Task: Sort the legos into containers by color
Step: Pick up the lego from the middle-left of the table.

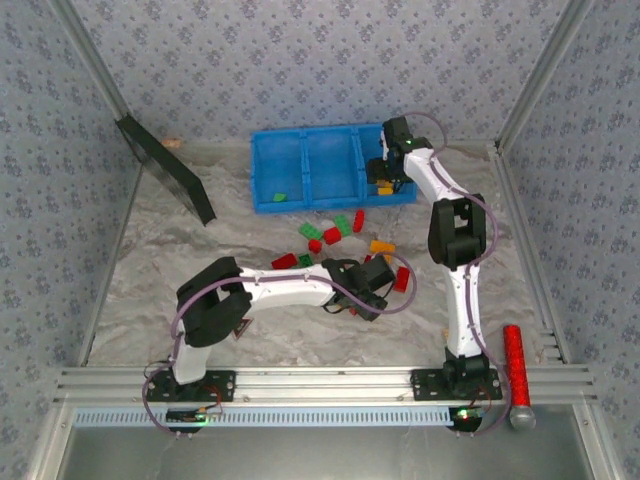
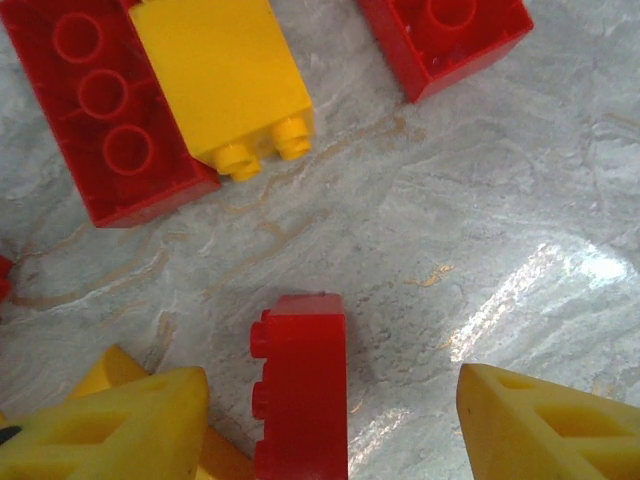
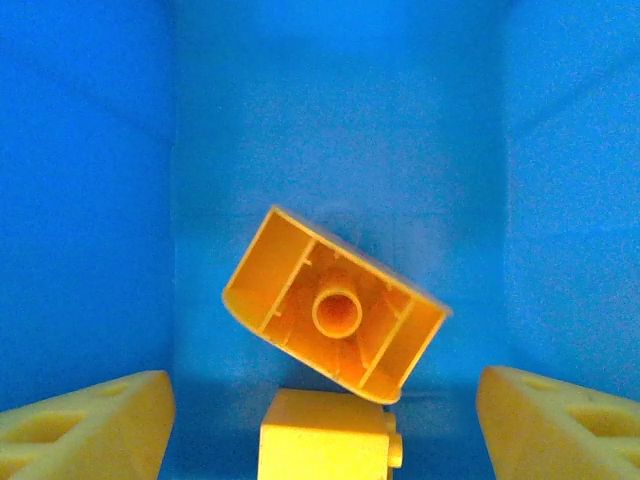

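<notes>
From the top view, you look down on a table under a crinkled, marbled grey sheet, closed in by flower-patterned blue-grey walls. A flat black panel leans at the far left. A red cylinder with a grey end lies by the near right rail. One bright blue plastic bin stands at the far side, split into three compartments. About ten loose legos, small red, green and orange-yellow plastic bricks, are scattered between the bin and the arms. One green brick lies in the left compartment. The left arm is bent low and reaches rightward into the scatter. The right arm stretches forward over the right compartment.

In your left wrist view, the left gripper stands open over the grey sheet. A red brick on its side sits between the fingers, clear of both. Three more bricks lie beyond: a long red one, a yellow one touching it, and another red one.

In your right wrist view, the right gripper is spread wide and holds nothing. Two orange-yellow bricks sit inside the blue walls: a tilted one showing its hollow underside, and a second one nearer the camera.
</notes>
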`<action>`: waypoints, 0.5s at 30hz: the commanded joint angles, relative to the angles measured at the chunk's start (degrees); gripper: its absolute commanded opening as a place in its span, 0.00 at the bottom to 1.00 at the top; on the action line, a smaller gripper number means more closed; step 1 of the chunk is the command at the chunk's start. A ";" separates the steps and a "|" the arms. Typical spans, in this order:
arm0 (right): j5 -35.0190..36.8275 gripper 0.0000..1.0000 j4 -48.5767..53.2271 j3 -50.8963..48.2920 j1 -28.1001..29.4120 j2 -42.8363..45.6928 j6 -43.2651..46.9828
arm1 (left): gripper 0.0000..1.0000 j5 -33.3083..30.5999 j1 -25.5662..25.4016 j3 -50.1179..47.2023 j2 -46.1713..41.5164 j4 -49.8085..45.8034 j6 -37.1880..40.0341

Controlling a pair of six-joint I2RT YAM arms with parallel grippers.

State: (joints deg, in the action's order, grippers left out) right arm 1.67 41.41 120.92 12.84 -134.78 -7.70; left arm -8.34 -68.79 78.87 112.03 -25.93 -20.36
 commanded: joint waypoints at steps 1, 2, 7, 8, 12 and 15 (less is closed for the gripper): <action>-1.22 0.80 0.48 -1.63 0.80 5.69 -0.71 | 0.63 1.44 -0.38 1.25 0.99 -1.68 0.33; -1.39 0.79 0.34 -2.09 1.04 6.61 -0.90 | 0.62 1.68 -0.35 1.05 1.21 -1.48 0.32; -1.72 0.70 1.51 -3.06 1.85 10.99 -1.49 | 0.55 2.96 -0.09 0.76 2.69 -1.18 -0.07; -1.71 0.70 1.87 -3.36 2.00 12.02 -1.55 | 0.55 3.26 0.02 0.81 3.04 -1.22 -0.35; -2.20 0.71 2.34 -6.17 2.27 17.72 -1.96 | 0.53 3.98 0.50 0.41 4.07 -1.03 -1.15; -1.62 0.71 2.58 -9.76 2.19 22.96 -2.69 | 0.46 4.85 1.01 0.25 4.57 -1.08 -1.61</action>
State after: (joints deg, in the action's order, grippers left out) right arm 0.32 41.85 113.78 15.22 -117.36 -8.97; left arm -6.11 -68.40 79.02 114.89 -25.52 -20.78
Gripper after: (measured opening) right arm 0.709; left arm 0.472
